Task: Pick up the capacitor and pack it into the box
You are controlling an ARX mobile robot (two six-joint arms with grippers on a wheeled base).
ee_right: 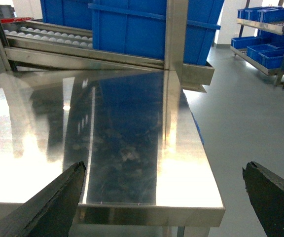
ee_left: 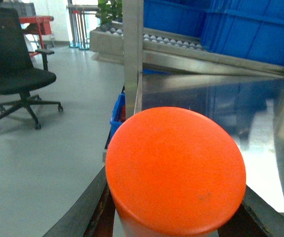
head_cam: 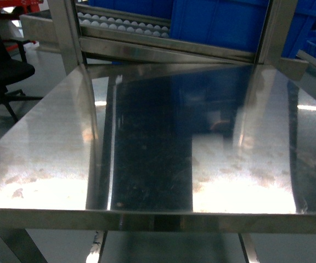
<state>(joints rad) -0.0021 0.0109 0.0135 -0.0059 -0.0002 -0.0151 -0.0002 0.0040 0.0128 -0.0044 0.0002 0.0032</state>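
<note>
In the left wrist view a capacitor point(ee_left: 175, 168) with a round orange top and a pale body fills the lower frame. My left gripper point(ee_left: 176, 217) is shut on it, a dark finger point(ee_left: 90, 210) pressing each side. It hangs off the left edge of the steel table point(ee_left: 260, 163). Just off the table's near right corner, my right gripper point(ee_right: 164, 197) stands open with nothing between its fingers point(ee_right: 53, 200). The box is out of view. Neither gripper shows in the head view, only the bare steel table point(head_cam: 43, 153).
Blue plastic bins point(head_cam: 218, 22) sit on a roller rack point(head_cam: 119, 24) behind the table, between steel posts point(head_cam: 70, 33). A black office chair point(ee_left: 18, 74) stands on the grey floor to the left. Shelves with blue bins point(ee_right: 265, 44) are at the far right.
</note>
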